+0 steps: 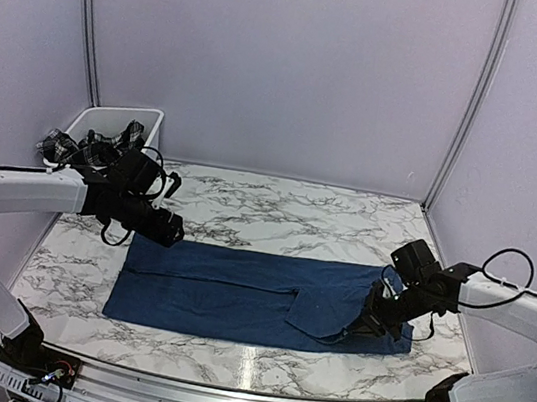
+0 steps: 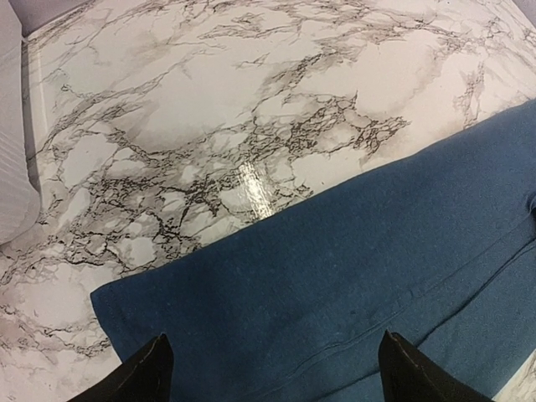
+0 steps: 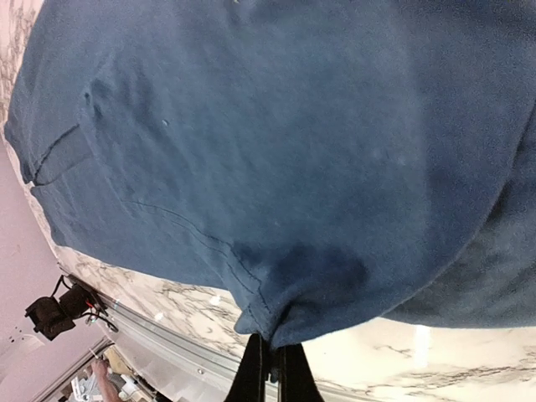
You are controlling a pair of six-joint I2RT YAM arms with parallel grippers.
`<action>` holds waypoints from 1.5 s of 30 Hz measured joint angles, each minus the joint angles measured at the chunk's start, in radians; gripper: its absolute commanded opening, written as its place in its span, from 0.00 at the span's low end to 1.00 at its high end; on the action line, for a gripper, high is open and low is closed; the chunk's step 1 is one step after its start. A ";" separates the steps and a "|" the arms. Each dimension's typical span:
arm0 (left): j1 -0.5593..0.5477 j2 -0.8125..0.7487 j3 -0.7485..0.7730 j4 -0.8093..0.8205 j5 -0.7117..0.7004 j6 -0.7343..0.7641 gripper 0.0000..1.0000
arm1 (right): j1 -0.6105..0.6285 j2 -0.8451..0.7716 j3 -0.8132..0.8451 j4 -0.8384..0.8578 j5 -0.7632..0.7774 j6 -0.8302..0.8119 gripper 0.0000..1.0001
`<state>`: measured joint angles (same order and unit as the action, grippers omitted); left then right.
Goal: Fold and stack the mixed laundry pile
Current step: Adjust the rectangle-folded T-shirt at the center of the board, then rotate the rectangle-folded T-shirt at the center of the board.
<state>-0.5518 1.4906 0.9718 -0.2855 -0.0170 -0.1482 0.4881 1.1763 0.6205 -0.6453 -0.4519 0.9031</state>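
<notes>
A navy blue t-shirt [image 1: 235, 292] lies folded into a long band across the marble table [image 1: 277, 212]. My right gripper [image 1: 369, 322] is shut on the shirt's near right edge; in the right wrist view the fingertips [image 3: 272, 356] pinch a bunched hem of blue cloth [image 3: 276, 167] just above the table. My left gripper [image 1: 171, 232] stands open over the shirt's far left corner, its two dark fingertips [image 2: 142, 377] spread wide above the blue cloth [image 2: 335, 285] with nothing between them. The plaid garment [image 1: 89, 147] hangs out of the bin at the back left.
A white plastic bin [image 1: 149, 121] stands at the back left corner, behind my left arm. Grey walls close the table on three sides. A metal rail [image 1: 239, 399] runs along the near edge.
</notes>
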 measured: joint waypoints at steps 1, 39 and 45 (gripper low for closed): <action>0.000 0.003 0.003 0.000 0.000 0.000 0.88 | -0.009 0.018 0.029 -0.005 -0.003 -0.010 0.00; 0.002 0.023 0.100 0.018 -0.090 -0.106 0.99 | -0.238 0.420 0.261 -0.027 0.095 -0.330 0.52; 0.013 -0.034 0.073 0.014 -0.138 -0.104 0.99 | -0.320 0.721 0.608 -0.035 0.073 -0.428 0.47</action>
<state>-0.5392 1.4570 1.0447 -0.2710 -0.1551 -0.2523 0.1677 1.8973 1.2285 -0.6800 -0.3786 0.4751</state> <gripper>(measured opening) 0.989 0.499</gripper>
